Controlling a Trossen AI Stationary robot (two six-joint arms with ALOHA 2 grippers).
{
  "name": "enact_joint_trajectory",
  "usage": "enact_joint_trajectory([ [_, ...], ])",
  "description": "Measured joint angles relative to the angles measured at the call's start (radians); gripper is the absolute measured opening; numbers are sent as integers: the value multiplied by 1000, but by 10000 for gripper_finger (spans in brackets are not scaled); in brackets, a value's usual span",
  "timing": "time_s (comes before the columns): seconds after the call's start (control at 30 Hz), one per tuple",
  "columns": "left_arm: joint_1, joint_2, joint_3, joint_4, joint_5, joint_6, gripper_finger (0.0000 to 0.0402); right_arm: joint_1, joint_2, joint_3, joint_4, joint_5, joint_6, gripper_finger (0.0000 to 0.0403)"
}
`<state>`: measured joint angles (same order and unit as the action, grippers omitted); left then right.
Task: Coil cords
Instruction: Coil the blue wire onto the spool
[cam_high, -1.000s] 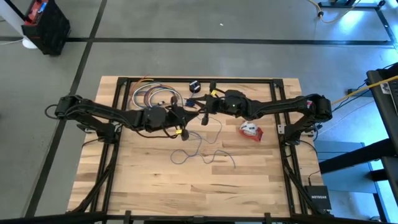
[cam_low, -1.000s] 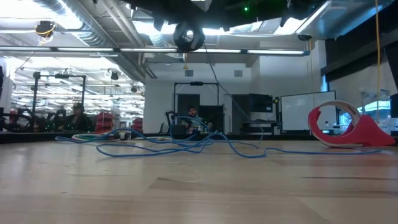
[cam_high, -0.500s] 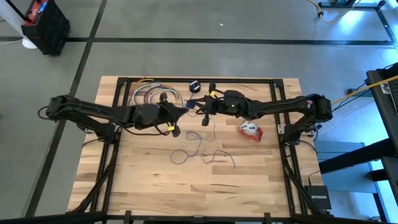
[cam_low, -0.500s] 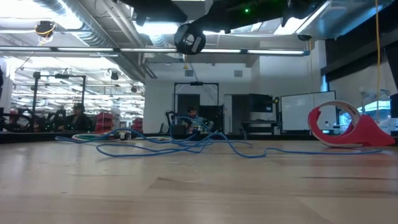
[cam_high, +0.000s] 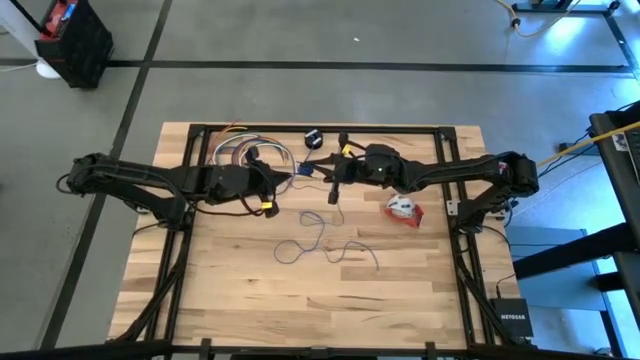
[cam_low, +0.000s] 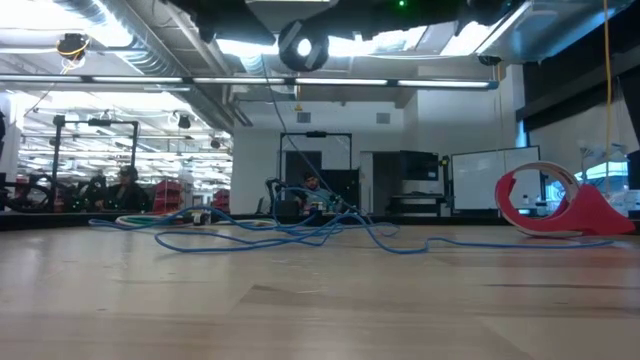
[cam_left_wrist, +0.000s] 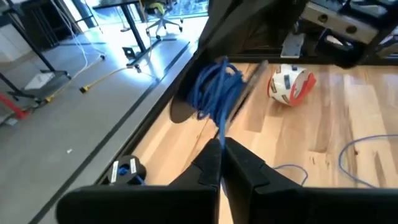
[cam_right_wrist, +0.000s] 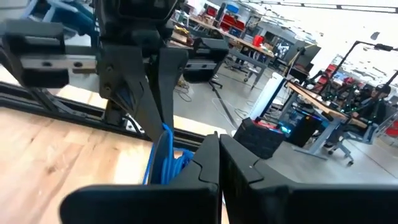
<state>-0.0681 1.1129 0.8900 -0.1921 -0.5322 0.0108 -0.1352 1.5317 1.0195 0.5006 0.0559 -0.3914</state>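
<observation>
Cord (cam_high: 322, 243) trails toward the near edge from both pincers, the right pinching its coiled end, the left a single strand.

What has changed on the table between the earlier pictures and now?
The left pincer drew back toward its own side, shut on the blue cord. The right pincer stayed near the middle, shut on the same cord. The loose loops and the red tape dispenser did not move.

The pale butcher-block wooden table top (cam_high: 400, 290) shows a smooth, faintly sheened grain. The thin blue rubbery cord (cam_high: 325, 245) looks matt. The red glossy plastic tape dispenser (cam_low: 560, 205) shines, and the dark arms' matt black plastic fingers (cam_left_wrist: 245, 168) look smooth.
</observation>
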Motion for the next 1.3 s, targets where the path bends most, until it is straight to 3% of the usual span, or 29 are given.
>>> enact_joint_trajectory([
  [0.3,0,2,0,8,-5,42,11,11,-5,49,-40,-14,21,3],
  [0.67,5,5,-5,10,-4,54,111,10,-11,63,-24,5,27,3],
  [1.3,72,144,-15,69,8,53,115,10,-22,63,-22,5,28,3],
])
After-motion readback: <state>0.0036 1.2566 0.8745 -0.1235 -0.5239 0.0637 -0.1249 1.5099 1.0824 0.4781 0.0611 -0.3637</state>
